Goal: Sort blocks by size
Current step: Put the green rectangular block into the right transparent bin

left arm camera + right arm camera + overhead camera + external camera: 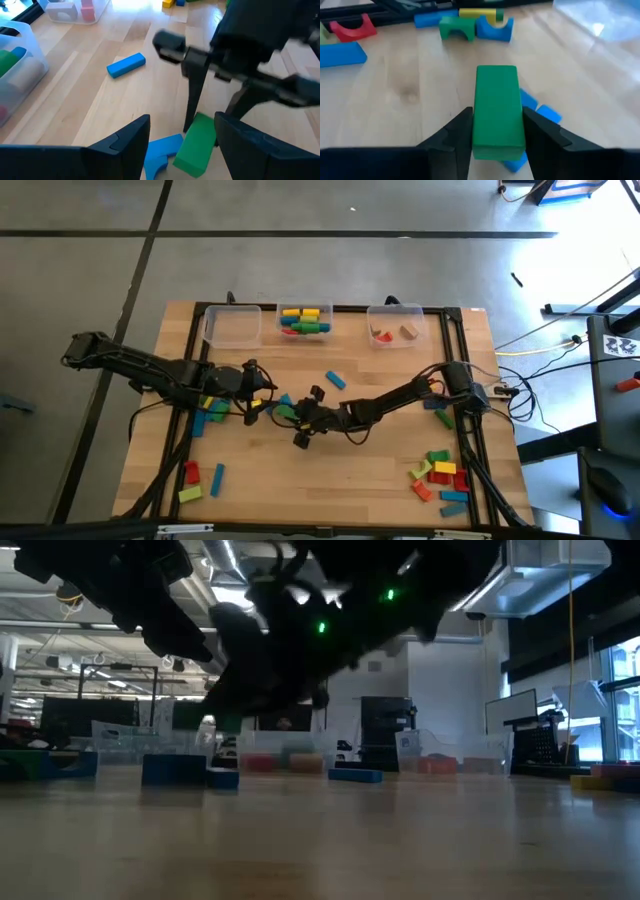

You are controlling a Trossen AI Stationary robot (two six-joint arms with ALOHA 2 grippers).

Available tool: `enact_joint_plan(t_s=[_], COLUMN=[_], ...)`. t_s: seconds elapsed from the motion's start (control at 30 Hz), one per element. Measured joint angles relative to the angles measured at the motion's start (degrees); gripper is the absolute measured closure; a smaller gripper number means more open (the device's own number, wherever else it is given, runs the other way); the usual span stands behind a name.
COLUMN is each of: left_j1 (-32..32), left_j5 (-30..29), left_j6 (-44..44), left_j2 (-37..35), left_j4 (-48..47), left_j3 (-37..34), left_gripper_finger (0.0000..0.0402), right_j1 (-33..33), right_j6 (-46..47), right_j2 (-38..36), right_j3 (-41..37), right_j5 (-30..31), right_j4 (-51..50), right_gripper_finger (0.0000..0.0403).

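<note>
My right gripper (497, 117) reaches from the table's right to its middle and is shut on a green block (496, 100). A blue arch block (540, 112) lies right under the green one. My left gripper (264, 396) hovers open just to the left of them, nothing between its fingers. A blue bar (334, 380) lies farther back. More blocks lie at the left (210, 412), the near left (200, 475) and the near right (440, 475). My right gripper pinches the green block's two long sides (477, 132) between its two fingers, at the end nearest the wrist. The fingers (192, 95) slant down from the table's right, and the block juts out ahead of them. It hangs tilted over the blue arch block (160, 152); whether the two touch I cannot tell.
Three clear bins stand along the far edge: the left one (232, 326) shows nothing inside, the middle one (305, 320) holds long blocks, the right one (394, 323) short ones. A black frame (462, 360) borders the table. Bare wood lies near the front middle.
</note>
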Motion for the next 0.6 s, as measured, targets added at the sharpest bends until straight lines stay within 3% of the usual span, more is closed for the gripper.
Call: enact_joint_plan(t_s=[0.6], left_j1=[0.0], left_j5=[-0.6], left_j6=[-0.3], left_j2=[0.0], left_j4=[-0.2], left_j3=[0.0], left_gripper_finger=[0.0185], right_j1=[0.0], right_j6=[-1.7], right_j2=[-21.8], right_j3=[0.0], right_j5=[13.5], right_j4=[-34.4], right_gripper_finger=[0.0267])
